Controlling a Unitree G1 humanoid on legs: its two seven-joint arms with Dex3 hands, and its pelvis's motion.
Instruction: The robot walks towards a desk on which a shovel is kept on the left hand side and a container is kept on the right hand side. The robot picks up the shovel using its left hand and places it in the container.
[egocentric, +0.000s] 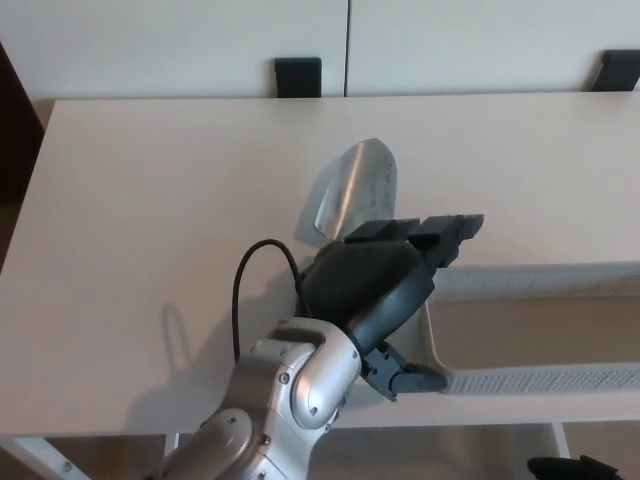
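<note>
Table (130, 200): smooth, pale, matte.
Shovel (358, 190): rounded grey metal blade lying beside container's left end.
Container (560, 380): white, rectangular, perforated wall.
Left hand (385, 285): black fingers spread open over shovel handle.

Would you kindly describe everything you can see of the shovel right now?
Only the shovel's blade shows: a rounded scoop of dull, silvery metal, its tip pointing away from the robot. It sits near the middle of the white desk, just left of the white container. Its lower part and handle are hidden behind the left hand, which is open and not gripping it.
</note>
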